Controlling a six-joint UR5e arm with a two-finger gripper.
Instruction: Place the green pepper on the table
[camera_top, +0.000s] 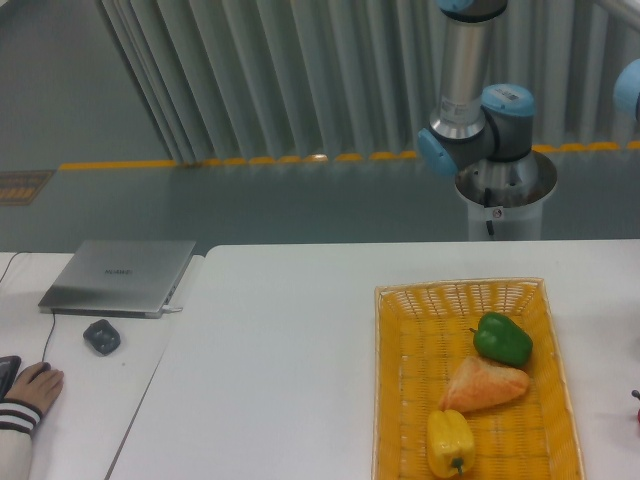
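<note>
The green pepper (503, 339) lies in the woven yellow-orange basket (400, 380), toward its far right side, with its stem pointing left. The white table (280, 350) holds the basket on its right half. Only the arm's base and lower joints (480, 130) show behind the table's far edge. The gripper is out of view.
In the basket, an orange-tan bread wedge (484, 385) lies just in front of the green pepper, and a yellow bell pepper (449, 442) sits nearer the front. A closed laptop (120, 276), a mouse (101, 336) and a person's hand (32, 385) are on the left desk.
</note>
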